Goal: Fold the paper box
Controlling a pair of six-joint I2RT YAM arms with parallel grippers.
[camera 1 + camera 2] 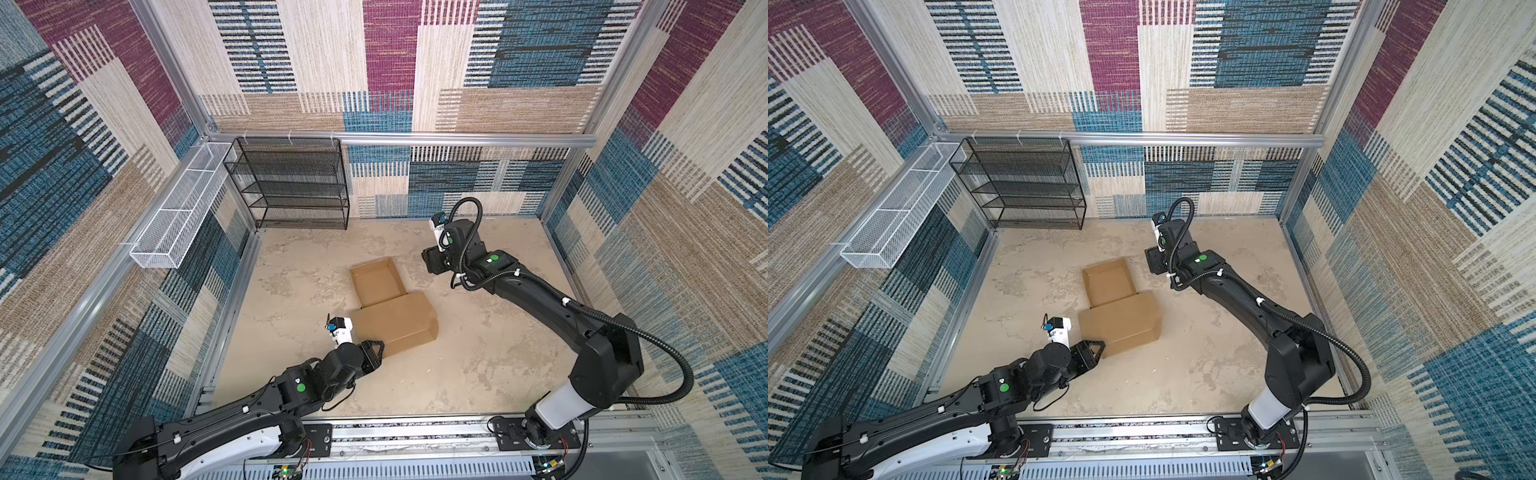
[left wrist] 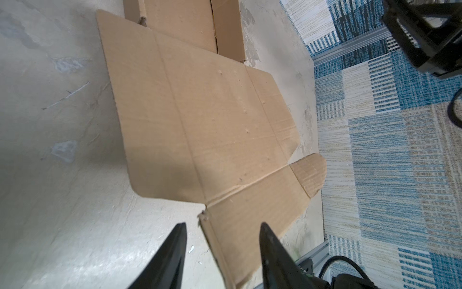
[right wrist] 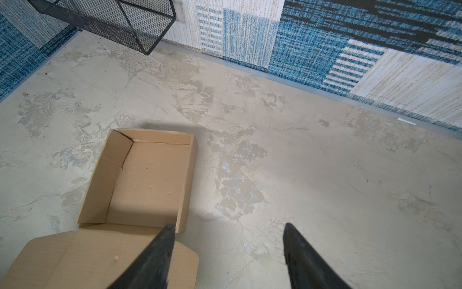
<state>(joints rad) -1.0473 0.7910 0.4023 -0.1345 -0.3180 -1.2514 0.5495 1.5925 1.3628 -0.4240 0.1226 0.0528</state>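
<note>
Brown paper box (image 1: pixel 390 309) near the middle of the sandy table (image 1: pixel 478 365), half made. Far part a shallow open tray with its walls up. Near part a flat lid with its flaps spread out.

At the lid's near left corner, the left gripper (image 2: pixel 222 225), on an arm stretched low over the table and pointing at the box. Jaws partly open, one finger over the bare table and one over the corner flap, not pinching it.

To the right of the tray, the right gripper (image 3: pixel 228 225), up above the table and tipped down, arm bent at the elbow. Jaws partly open, holding nothing.

Far back on the left, a black mesh shelf (image 1: pixel 291 183) against the wall and a white wire basket (image 1: pixel 178 212) on the side rail, both well apart from the box.
</note>
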